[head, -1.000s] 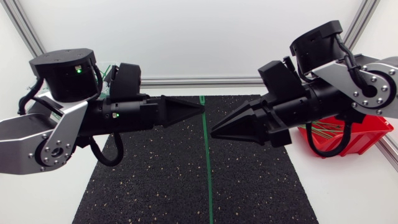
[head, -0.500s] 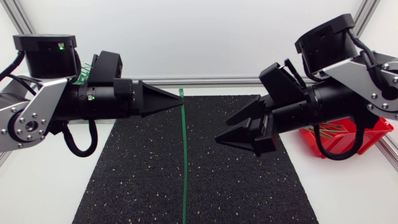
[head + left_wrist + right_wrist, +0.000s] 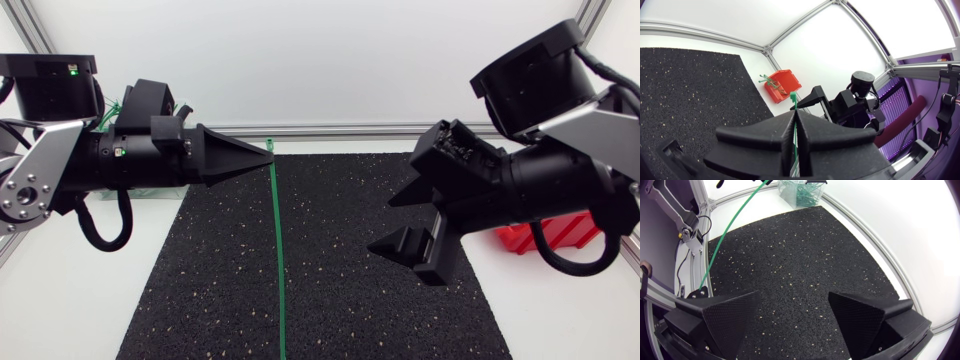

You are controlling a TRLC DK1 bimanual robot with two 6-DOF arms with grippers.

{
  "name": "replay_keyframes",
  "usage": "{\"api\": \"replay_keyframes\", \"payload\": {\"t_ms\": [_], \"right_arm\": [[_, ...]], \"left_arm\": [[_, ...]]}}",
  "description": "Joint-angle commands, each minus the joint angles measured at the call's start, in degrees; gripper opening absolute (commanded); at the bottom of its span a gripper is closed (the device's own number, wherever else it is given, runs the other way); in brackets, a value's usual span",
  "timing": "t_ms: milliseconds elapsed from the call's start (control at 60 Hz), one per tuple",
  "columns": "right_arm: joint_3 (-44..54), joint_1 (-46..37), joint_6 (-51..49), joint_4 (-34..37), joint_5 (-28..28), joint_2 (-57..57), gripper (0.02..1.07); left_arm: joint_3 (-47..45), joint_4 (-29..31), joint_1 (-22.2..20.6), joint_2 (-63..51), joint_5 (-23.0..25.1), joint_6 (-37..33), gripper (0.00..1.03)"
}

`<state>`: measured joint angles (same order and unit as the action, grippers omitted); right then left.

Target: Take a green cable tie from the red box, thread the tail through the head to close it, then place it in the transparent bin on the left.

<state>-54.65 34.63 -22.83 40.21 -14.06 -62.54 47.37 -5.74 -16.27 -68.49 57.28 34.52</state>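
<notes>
The white counter (image 3: 70, 300) carries a black mat (image 3: 350, 300), with bare margins down either side. Above the mat the left fingers (image 3: 262, 152) are closed on one end of the green cable tie (image 3: 277, 250), which hangs straight and unlooped. The right fingers (image 3: 415, 185) stand spread wide and empty, well apart from it.

I judge the pick done and the threading step in hand. Next, the right fingers should catch the free end and bend it round to meet the held end (head or tail there, I cannot tell).

The mat's middle is open room. The red box (image 3: 530, 238) crowds the right arm, and the transparent bin (image 3: 802, 192) sits at the far left corner.
</notes>
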Motion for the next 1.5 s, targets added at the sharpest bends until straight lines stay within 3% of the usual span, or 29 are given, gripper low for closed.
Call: {"api": "replay_keyframes", "payload": {"t_ms": [0,100,217,250,417,517,600,817,867,1000,1150,1200,1283,1350,1483], "right_arm": [[0.4,3.2,-1.2,-1.8,3.0,0.8,1.03],[2.6,5.3,-4.3,-7.5,8.7,1.0,1.03],[3.9,11.3,-8.8,-11.6,19.9,1.4,1.03],[5.3,14.1,-13.3,-14.8,25.2,0.9,1.03],[9.6,19.6,-26.6,-25.4,35.7,-0.5,1.02],[11.9,23.4,-35.8,-30.6,40.4,-0.3,1.02],[17.6,25.7,-49.4,-43.4,42.5,0.5,1.02],[23.8,30.9,-71.1,-62.7,45.6,-3.0,1.02],[25.4,31.9,-77.0,-68.6,44.7,-3.6,1.02],[27.1,32.5,-83.3,-70.5,39.7,-3.2,1.02],[31.5,31.1,-93.1,-77.7,28.9,-3.2,1.02],[31.7,30.2,-94.0,-77.8,22.1,-2.9,1.02],[31.5,29.9,-94.2,-77.0,16.5,-2.7,1.02],[31.6,28.2,-94.6,-77.0,9.1,-3.0,1.02],[32.4,25.9,-98.7,-77.5,2.0,-4.1,1.02]], "left_arm": [[2.0,0.9,1.2,1.0,1.9,0.6,0.04],[2.5,2.0,2.6,0.9,4.2,0.6,0.04],[3.2,2.8,3.0,-0.1,5.6,0.6,0.04],[3.4,3.0,3.4,-0.7,6.6,0.6,0.04],[5.2,4.7,4.5,-2.9,9.3,0.6,0.04],[5.4,4.7,5.4,-3.8,10.7,0.3,0.04],[5.5,4.8,5.8,-4.4,11.4,0.0,0.04],[6.3,4.8,7.5,-6.0,12.2,-0.3,0.04],[6.4,4.8,7.7,-6.4,12.7,-0.4,0.04],[6.5,4.7,7.8,-7.0,13.1,-0.5,0.04],[7.3,4.7,7.8,-8.2,13.7,-0.6,0.04],[7.4,4.7,7.8,-8.5,14.1,-0.7,0.04],[7.3,4.7,7.7,-9.0,14.4,-1.0,0.04],[7.0,4.8,7.7,-9.3,14.5,-1.6,0.04],[6.4,4.8,7.7,-9.3,14.6,-2.0,0.04]]}}
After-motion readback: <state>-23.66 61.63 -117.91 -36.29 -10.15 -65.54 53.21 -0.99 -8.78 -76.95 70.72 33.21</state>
